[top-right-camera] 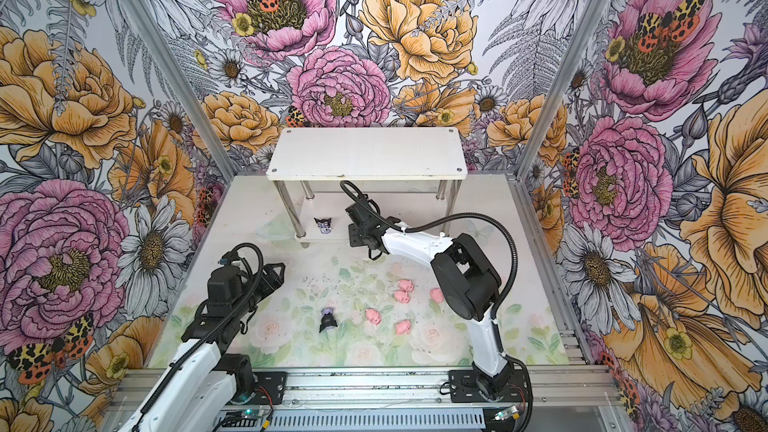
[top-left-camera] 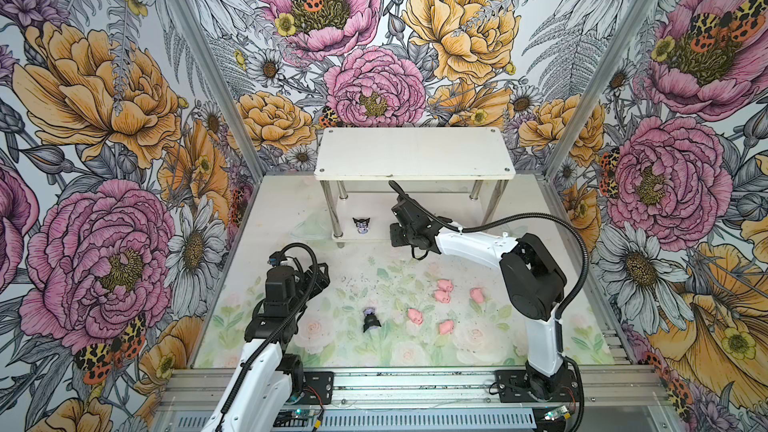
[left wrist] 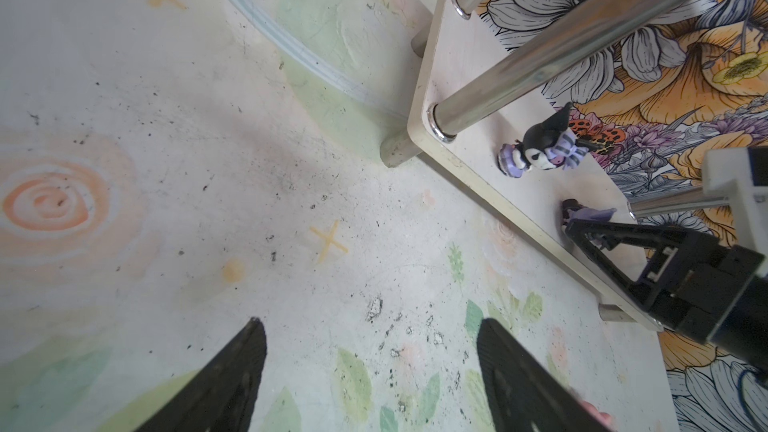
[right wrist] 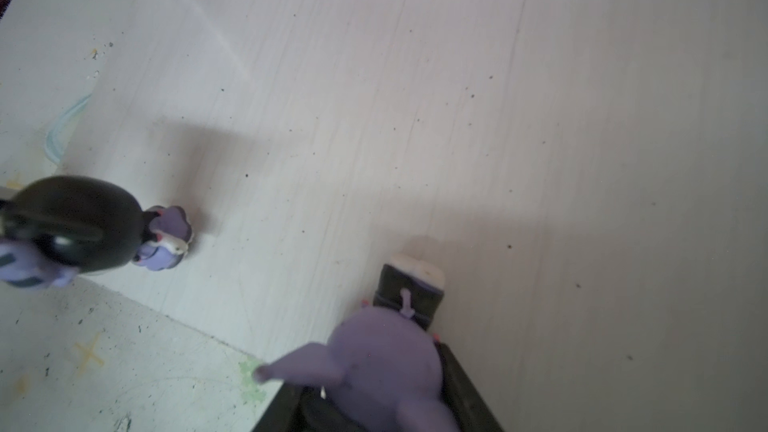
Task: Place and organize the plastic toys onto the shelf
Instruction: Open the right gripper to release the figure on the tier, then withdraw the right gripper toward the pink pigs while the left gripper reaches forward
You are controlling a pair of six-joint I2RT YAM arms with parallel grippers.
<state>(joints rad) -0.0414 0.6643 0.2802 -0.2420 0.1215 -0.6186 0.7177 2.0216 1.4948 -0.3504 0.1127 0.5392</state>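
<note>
Though both top views hide its tips, right gripper [right wrist: 370, 380]: astride a lavender figure [right wrist: 386, 351] on the shelf [top-left-camera: 411, 151], lower tier; cannot tell whether it clamps.
Left gripper [left wrist: 370, 338]: fingers apart.
Second figure [left wrist: 540, 151]: upright nearby.
Pigs [top-left-camera: 444, 284]: five on the mat [top-left-camera: 478, 338].

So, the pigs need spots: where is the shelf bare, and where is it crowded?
The top tier is bare between its corner screws. The lower tier is bare from the right end effector to the right posts. Crowded: its front left, where one black-and-lavender figure stands near the post and a second figure sits at the end effector.
</note>
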